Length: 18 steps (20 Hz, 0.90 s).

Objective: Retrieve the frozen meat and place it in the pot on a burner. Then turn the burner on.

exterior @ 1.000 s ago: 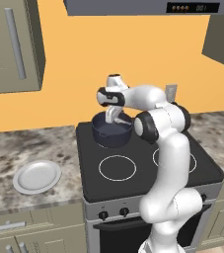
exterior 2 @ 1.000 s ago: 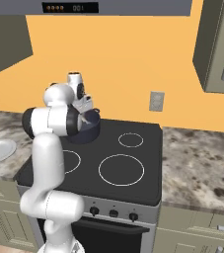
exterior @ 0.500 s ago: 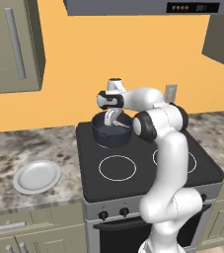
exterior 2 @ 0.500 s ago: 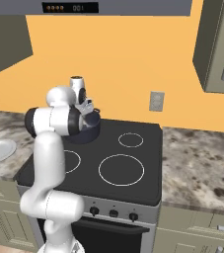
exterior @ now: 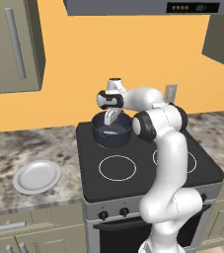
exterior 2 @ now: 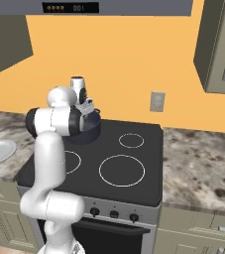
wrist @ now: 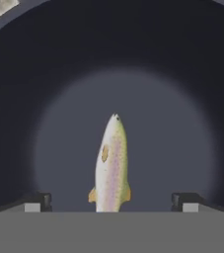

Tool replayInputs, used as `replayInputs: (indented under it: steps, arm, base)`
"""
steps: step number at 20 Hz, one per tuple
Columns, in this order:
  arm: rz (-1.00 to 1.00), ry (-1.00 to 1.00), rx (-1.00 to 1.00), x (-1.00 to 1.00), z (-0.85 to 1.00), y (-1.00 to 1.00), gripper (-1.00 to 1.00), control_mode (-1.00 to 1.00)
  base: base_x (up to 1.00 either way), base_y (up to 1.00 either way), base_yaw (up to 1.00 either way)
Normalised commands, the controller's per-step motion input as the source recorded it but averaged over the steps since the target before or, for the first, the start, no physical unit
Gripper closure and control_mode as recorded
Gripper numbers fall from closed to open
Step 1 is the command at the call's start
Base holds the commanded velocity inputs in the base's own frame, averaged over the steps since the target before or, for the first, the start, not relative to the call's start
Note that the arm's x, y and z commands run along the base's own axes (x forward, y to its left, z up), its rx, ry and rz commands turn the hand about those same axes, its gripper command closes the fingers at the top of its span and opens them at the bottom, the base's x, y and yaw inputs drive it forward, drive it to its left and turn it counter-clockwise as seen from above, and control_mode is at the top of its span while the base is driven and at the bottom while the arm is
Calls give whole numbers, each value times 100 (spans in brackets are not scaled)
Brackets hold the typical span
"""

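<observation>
One dark blue-grey pot point(exterior: 111, 131) sits on the back left burner of a black stove point(exterior: 143, 163) in the left base view. A white robot arm point(exterior: 165, 148) bends over the stove, and its pincer point(exterior: 110, 117) points down into the pot's mouth. A pale streak, the frozen meat point(exterior: 112, 132), lies on the pot's floor. A round white plate point(exterior: 36, 176) rests on the speckled worktop point(exterior: 15, 158), left of the stove.

From the right base view, the arm's elbow covers much of the pot point(exterior 2: 90, 130); the pincer point(exterior 2: 86, 108) hangs just above its rim.

Looking down from the hand view, the frozen meat point(wrist: 111, 165) lies flat at the centre of the pot's floor point(wrist: 182, 99). The pincer's point(wrist: 112, 201) fingertips point(wrist: 37, 201) stand wide apart on either side of it, touching nothing.
</observation>
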Motion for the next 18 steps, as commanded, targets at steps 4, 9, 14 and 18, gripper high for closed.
replayInputs:
  steps: [4, 9, 14, 18]
  arm:
    - [0, 0, 0, -9, 4, 0, -100, -100]
    - [-3, -4, 0, -94, 30, 0, -100, -100]
    - [-5, -11, 0, -100, 29, 0, -100, -100]
    - [-6, -9, 0, -100, 28, 0, -100, -100]
  base:
    - [0, 0, 0]
    - [0, 0, 0]
    - [0, 0, 0]
    - [0, 0, 0]
